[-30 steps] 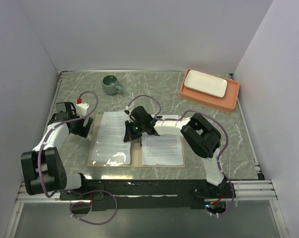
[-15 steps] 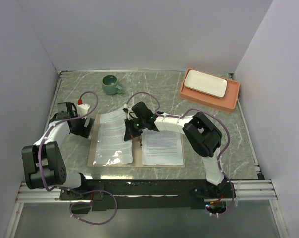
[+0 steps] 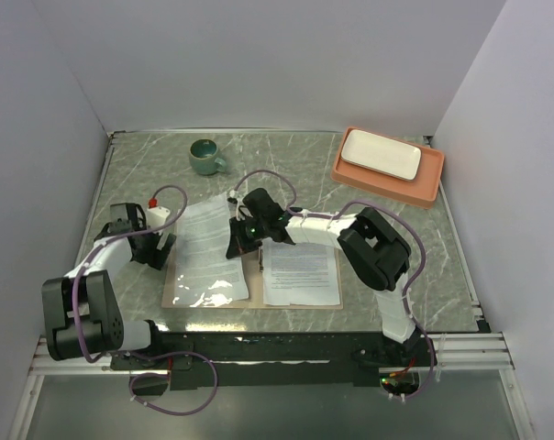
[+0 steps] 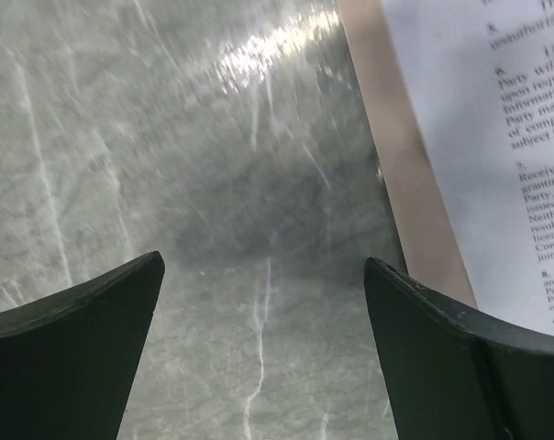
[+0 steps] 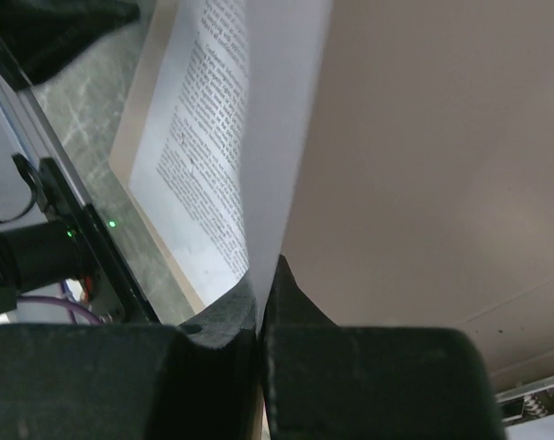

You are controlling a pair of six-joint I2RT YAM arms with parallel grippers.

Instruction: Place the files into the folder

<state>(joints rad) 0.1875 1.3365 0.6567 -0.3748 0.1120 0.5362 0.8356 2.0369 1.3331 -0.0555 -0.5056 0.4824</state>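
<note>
Files [image 3: 300,275] lie over both halves of the open folder [image 3: 256,291], which rests flat on the table [image 3: 405,247] just ahead of the two arm bases. The right-hand sheet [image 3: 304,266] lies flat and square on the folder's right half. The left-hand sheet [image 3: 204,252] sits over the left half but askew, with its inner edge raised off the cardboard. That raised edge is pinched between the closed fingers of the right gripper [image 3: 243,240]. In the right wrist view the printed page [image 5: 213,147] stands up out of the jaws, with bare tan folder beside it. The left gripper [image 3: 153,243] hovers over bare table just beside the folder's left edge, its fingers [image 4: 75,312] spread wide with nothing between them. On this showing the task looks well along, since both sheets are on the folder. What seems left is to lay the lifted sheet down straight, release it, and perhaps close the cover. Whether either sheet is caught under a clip at the spine cannot be told. Further out, a green mug [image 3: 204,156] stands near the far edge, and an orange tray [image 3: 387,190] carrying a white plate [image 3: 380,154] sits in the far right corner. Both are well apart from the folder. Nothing blocks the folder, though the right arm [image 3: 373,247] reaches over the far part of the right-hand sheet and might drag it when it pulls back.
</note>
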